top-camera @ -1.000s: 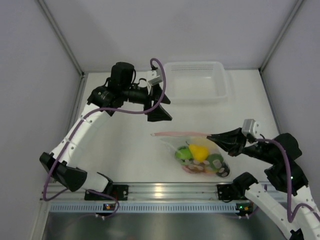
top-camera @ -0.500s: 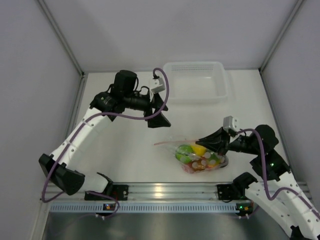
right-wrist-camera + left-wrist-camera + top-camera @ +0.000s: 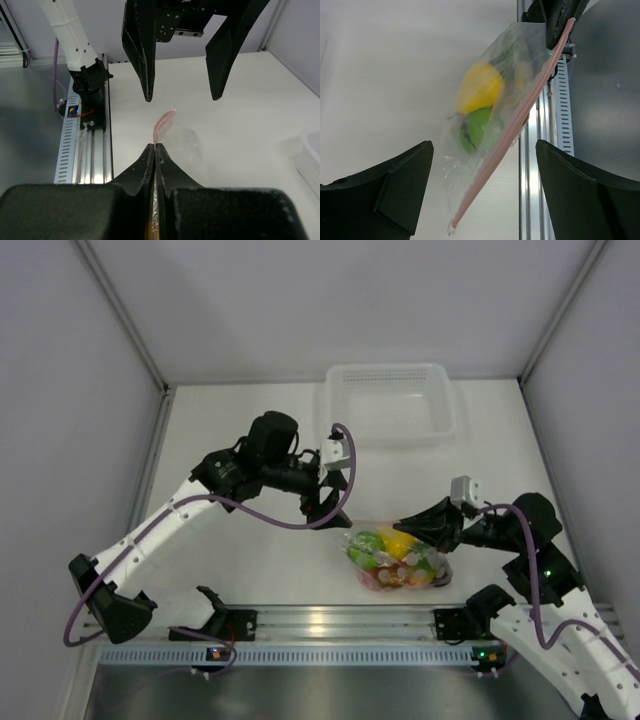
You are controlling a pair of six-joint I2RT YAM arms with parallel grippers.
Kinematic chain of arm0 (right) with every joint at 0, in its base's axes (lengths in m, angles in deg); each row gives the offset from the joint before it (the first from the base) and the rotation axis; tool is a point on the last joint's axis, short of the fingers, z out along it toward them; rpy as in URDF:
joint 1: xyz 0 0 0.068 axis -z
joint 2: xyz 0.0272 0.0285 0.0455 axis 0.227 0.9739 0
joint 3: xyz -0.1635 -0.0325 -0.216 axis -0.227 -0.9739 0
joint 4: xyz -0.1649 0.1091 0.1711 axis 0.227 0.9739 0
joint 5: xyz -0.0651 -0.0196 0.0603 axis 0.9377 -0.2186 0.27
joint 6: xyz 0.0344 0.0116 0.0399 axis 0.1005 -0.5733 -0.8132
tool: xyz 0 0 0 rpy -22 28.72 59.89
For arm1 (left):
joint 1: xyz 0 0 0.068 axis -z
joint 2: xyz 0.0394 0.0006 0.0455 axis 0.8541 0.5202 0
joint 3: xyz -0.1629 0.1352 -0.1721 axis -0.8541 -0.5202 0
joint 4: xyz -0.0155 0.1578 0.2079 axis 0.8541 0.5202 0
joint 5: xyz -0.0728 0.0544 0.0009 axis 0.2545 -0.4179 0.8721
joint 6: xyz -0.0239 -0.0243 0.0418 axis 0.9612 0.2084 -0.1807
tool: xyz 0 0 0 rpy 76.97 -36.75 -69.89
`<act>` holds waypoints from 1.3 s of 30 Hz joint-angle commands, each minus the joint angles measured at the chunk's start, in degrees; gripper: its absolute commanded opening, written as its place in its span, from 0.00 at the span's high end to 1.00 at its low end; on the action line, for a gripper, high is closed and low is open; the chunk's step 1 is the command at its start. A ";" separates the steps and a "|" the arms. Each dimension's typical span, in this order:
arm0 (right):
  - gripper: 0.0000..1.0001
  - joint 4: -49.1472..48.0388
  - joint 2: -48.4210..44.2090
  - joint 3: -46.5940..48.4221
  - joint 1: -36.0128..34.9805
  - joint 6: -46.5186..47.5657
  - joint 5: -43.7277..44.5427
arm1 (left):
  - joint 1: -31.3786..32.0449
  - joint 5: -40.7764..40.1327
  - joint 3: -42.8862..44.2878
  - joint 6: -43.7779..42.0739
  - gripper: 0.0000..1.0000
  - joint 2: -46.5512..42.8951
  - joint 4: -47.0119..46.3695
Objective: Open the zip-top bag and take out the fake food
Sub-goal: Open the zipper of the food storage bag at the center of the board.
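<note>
Right gripper (image 3: 408,525) of mine was clenched on one end of the pink zip strip (image 3: 516,131) of the zip-top bag (image 3: 398,558). The bag sat on the near side of the white tray (image 3: 388,367), well apart from it; whether its belly rested on the table I could not tell. All the fake food (image 3: 392,550) that I could see was inside, with a yellow fruit (image 3: 480,87) and a green one (image 3: 474,131) pressed against the film just beside the strip. My left gripper (image 3: 322,502) was released, jaws spread wide. It too was on the near side of the tray, though less far from it than the bag, and it faced the free end of the strip without touching anything. As I judged it, the step in hand was to take that loose end so the two holds could work the zip apart. Doing it well meant squaring my left jaws to the strip and closing on the plastic at the lip alone, never on the bulge of fruit. My right clamp had to stay firm so the strip ran taut. Pinching both lips together would probably have kept the seal shut, and the sagging fruit could have dragged thin, slippery film out of a shallow hold.
</note>
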 commanded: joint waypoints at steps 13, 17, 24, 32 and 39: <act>1.00 5.85 8.60 17.14 -0.70 5.76 0.86 | -1.03 -10.46 8.49 2.19 0.02 0.59 -6.88; 1.00 10.78 10.11 20.59 -0.61 11.39 -3.80 | -2.87 -7.12 10.08 1.66 0.02 0.42 -6.88; 1.00 14.22 13.62 22.00 -0.52 14.57 -3.99 | -3.14 -5.27 7.18 0.34 0.04 -2.12 -6.96; 1.00 13.16 12.83 20.59 -0.52 13.86 -0.91 | -3.14 -4.13 4.64 0.60 0.07 -5.55 -6.96; 1.00 12.72 12.74 20.59 -0.52 13.69 -1.00 | -3.14 -3.95 0.33 1.22 0.11 -7.31 -6.88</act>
